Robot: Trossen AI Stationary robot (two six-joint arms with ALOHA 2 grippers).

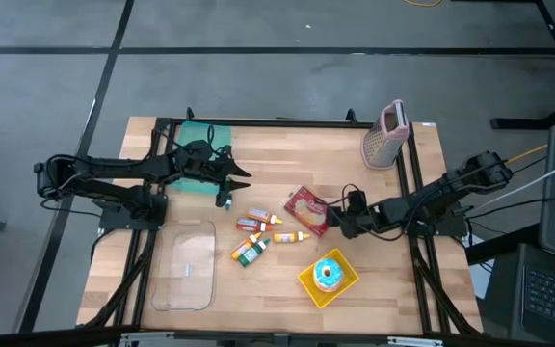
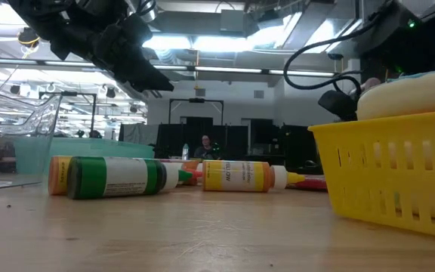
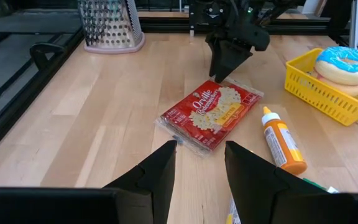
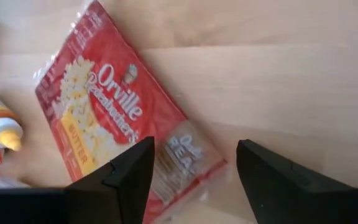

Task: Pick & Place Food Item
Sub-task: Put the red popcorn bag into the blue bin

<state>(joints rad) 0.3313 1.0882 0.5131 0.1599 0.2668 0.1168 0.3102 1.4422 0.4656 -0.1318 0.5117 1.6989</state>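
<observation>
A red popcorn bag (image 1: 306, 210) lies flat on the wooden table near its middle; it also shows in the left wrist view (image 3: 211, 113) and the right wrist view (image 4: 104, 118). My right gripper (image 4: 194, 149) is open and tipped downward just over the bag's right end, one finger on either side of that end's clear seam. From the left wrist view the same right gripper (image 3: 225, 65) stands at the bag's far end. My left gripper (image 3: 201, 146) is open and holds nothing. It hovers left of the bag, pointing toward it.
Several small sauce bottles (image 1: 258, 231) lie just left of and in front of the bag. A yellow basket (image 1: 345, 284) holding a blue-iced doughnut sits near the front. A clear tray (image 1: 186, 265) lies at front left, a grater (image 1: 385, 135) at the back right, and a teal bin (image 1: 196, 159) at the back left.
</observation>
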